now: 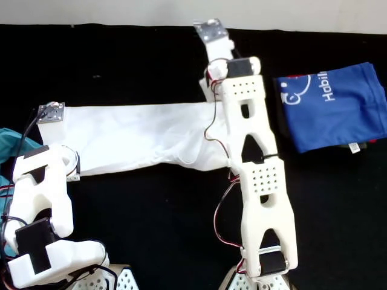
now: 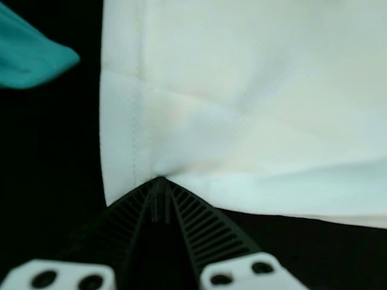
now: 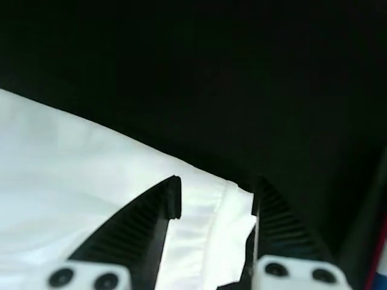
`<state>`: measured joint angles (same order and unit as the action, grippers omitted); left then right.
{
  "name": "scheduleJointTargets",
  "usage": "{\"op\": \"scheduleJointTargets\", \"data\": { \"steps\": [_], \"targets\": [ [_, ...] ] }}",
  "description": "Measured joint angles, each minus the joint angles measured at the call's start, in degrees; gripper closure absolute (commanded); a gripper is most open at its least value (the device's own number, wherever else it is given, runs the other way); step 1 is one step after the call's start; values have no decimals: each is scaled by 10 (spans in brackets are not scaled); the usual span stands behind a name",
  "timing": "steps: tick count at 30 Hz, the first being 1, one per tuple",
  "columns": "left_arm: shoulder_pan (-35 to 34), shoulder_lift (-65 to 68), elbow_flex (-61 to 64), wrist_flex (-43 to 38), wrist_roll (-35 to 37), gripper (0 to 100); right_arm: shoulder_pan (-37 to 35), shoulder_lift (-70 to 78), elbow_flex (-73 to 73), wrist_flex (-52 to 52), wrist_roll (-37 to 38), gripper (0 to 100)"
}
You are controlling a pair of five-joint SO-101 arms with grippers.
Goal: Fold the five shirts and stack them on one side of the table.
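High view: white shirt (image 1: 139,136), blue shirt (image 1: 332,106)

Bright, even light falls from above, so the white shirt (image 1: 139,136) glares almost featureless in the high view and keeps only faint grey shading along its creases in the left wrist view, while the black table cover (image 1: 151,60) stays dark and swallows any shadows.
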<state>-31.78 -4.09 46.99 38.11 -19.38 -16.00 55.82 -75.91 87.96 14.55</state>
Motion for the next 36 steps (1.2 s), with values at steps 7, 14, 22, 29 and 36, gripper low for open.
{"op": "scheduleJointTargets", "data": {
  "steps": [7, 14, 22, 29, 36],
  "targets": [
    [0, 0, 0, 0, 0, 988, -2, 0, -55, 120, 20, 809],
    [0, 0, 0, 0, 0, 988, -49, -18, 30, 125, 42, 904],
    [-1, 0, 0, -2, 0, 988, -77, -240, 286, 125, 42, 993],
    [-1, 0, 0, -2, 0, 988, -107, -424, 587, 125, 42, 993],
    [-1, 0, 0, -2, 0, 988, -166, -455, 770, 29, 42, 993]
  ]
}}
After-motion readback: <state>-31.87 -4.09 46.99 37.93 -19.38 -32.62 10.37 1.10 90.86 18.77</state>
